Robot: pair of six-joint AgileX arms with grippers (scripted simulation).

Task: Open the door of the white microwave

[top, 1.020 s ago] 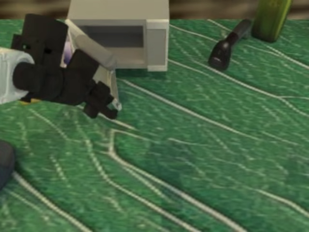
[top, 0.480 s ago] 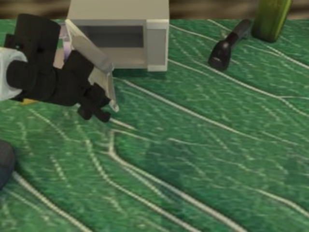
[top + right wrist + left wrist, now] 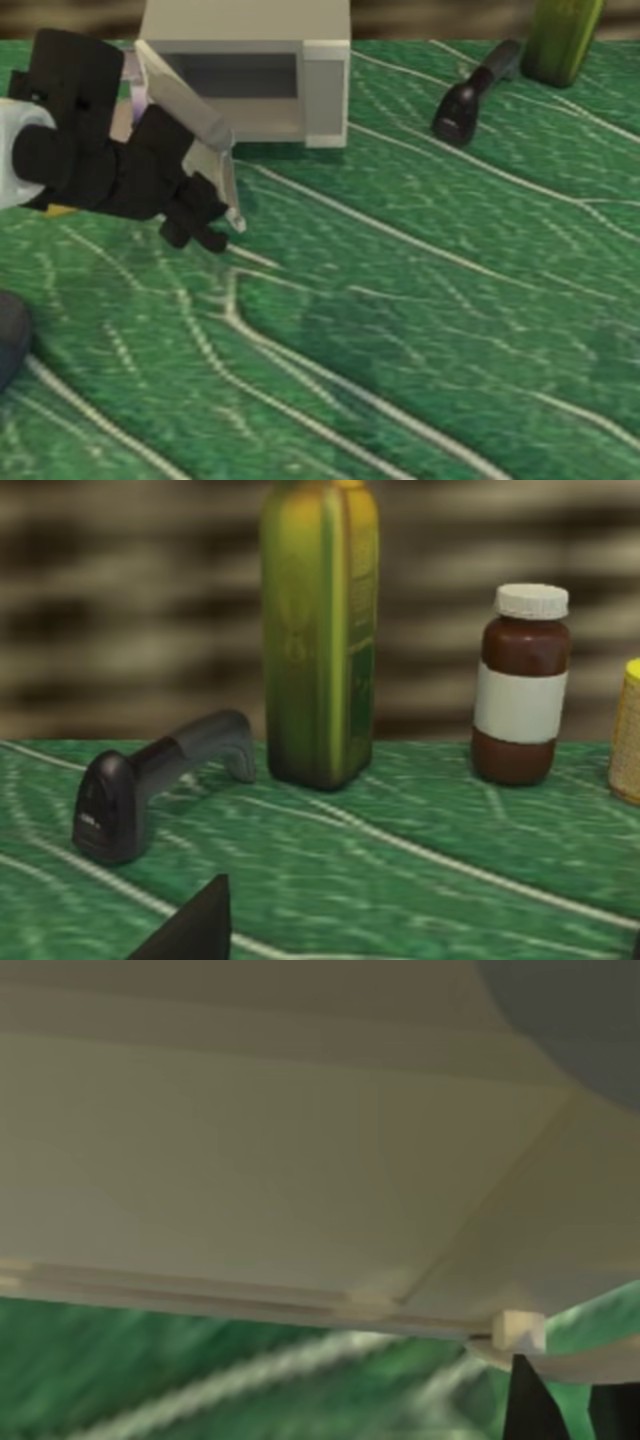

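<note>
The white microwave (image 3: 250, 25) stands at the back of the table, left of centre, its cavity showing. Its door (image 3: 190, 105) is swung out toward the front left and stands at an angle. My left gripper (image 3: 205, 225) is at the door's free edge, shut on it. The left wrist view is filled by the door's pale panel (image 3: 250, 1160), with my left gripper (image 3: 568, 1380) at the panel's corner by a small white block. My right gripper (image 3: 428, 910) is outside the top view; its fingers stand wide apart over the green cloth, holding nothing.
A black handheld scanner (image 3: 470, 90) lies right of the microwave, with a tall green bottle (image 3: 560, 35) behind it. The right wrist view adds a brown jar with a white cap (image 3: 520, 685) and a yellow container (image 3: 628, 730). A dark rounded object (image 3: 8, 335) sits at the left edge.
Over the last second my left gripper moved left, swinging the door wider. In the last half second it barely moved.
</note>
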